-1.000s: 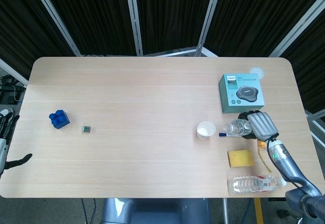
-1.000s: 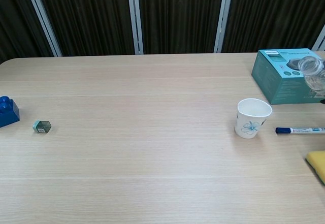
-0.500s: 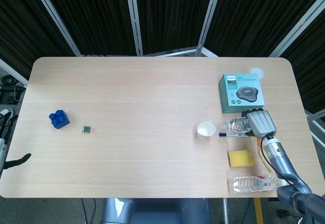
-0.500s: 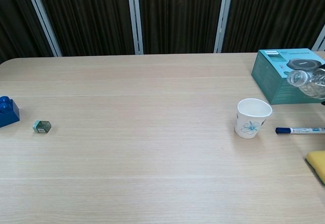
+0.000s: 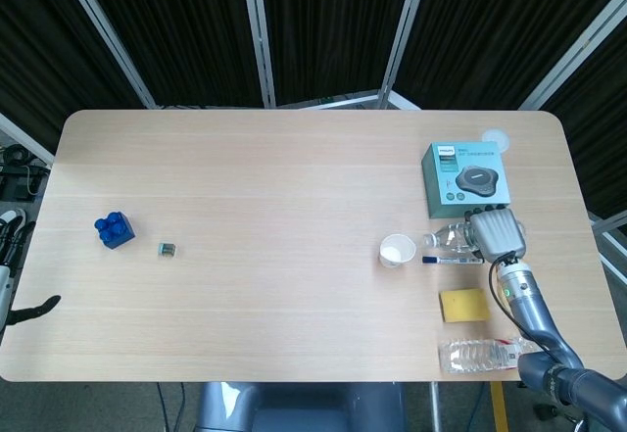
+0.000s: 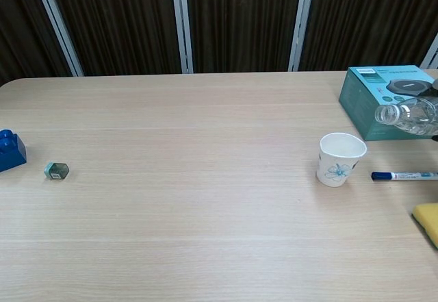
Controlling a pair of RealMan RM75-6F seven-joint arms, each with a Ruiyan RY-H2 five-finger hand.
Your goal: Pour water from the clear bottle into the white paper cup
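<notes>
— Since a second ago the clear bottle has tipped over, hasn't it?

— Yes. It now lies nearly level in the air, long axis running left to right, open neck toward the paper cup. Earlier its mouth faced more toward the chest camera.

— Who holds it?

— The right hand, wrapped around the body of the bottle. From the head view the neck stops short of the cup's rim, with a gap between them.

— And the cup?

— Upright on the worktop, right of centre, with a blue flower print on its side.

— What crowds that side?

— A blue marker lies just right of the cup, under the bottle. A teal box sits behind, close to the right edge; "PHILIPS" shows on its top corner. A yellow sponge and a second bottle lie near the front edge.

— Open room?

— The whole middle of the worktop. Far left sit only a blue block and a small green thing.

— The left hand?

— Dark fingertips show past the left edge; too little to judge whether it is clenched or loose.
</notes>
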